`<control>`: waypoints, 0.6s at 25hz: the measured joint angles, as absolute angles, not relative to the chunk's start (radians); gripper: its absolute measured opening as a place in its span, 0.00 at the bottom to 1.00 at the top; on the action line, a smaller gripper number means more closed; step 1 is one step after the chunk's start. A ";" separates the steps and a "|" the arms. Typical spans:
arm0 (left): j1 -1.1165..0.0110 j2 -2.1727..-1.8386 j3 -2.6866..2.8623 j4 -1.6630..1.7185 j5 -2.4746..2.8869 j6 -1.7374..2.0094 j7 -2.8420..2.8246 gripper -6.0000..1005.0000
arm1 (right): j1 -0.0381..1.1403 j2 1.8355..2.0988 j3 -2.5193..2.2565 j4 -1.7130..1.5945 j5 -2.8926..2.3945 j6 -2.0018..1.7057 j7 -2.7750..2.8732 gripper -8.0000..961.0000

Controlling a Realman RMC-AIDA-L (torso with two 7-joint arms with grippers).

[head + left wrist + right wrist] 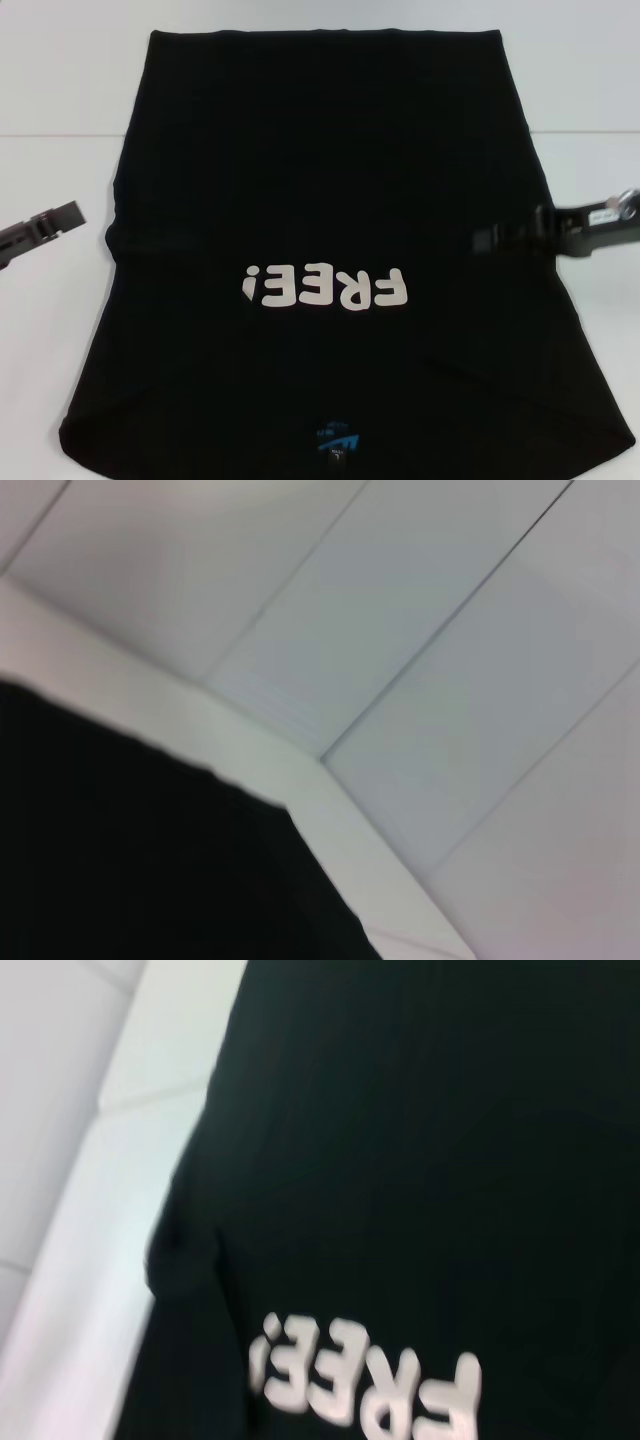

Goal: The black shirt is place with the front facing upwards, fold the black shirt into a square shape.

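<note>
Black shirt (pixel 330 200) lies flat; right tool (pixel 490 240) over its edge, left tool (pixel 65 215) beside (both grips unclear).

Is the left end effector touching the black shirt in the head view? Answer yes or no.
No: the left end effector sits over bare white table, clear of the black shirt and its left edge.

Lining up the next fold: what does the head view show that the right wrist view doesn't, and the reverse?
Only the head view shows both grippers, the left gripper beside the shirt over the white table, the right gripper over the cloth, plus the blue neck label. Only the right wrist view shows a close-up of the bunched fold at the shirt's edge. Both show the black shirt and its FREE! lettering.
</note>
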State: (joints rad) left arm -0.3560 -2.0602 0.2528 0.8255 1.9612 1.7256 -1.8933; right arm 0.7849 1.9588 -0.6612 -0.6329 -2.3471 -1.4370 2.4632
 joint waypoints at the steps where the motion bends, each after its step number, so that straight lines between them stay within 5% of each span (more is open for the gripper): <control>1: -0.347 -2.043 0.261 0.825 1.965 1.742 -1.930 0.80 | 0.777 1.951 -0.653 -0.635 -2.322 -1.440 2.460 0.22; 7: -0.294 -1.953 0.307 0.830 2.088 1.855 -2.178 0.80 | 0.746 1.907 -0.644 -0.647 -2.209 -1.444 2.456 0.44; 15: -0.265 -1.970 0.301 0.838 2.260 1.876 -2.281 0.80 | 0.750 1.905 -0.658 -0.658 -2.208 -1.442 2.451 0.78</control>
State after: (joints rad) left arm -0.2652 -1.9699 0.3009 0.8385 2.2600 1.8762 -2.2808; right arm 0.7495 1.9054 -0.6578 -0.6581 -2.2079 -1.4419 2.4513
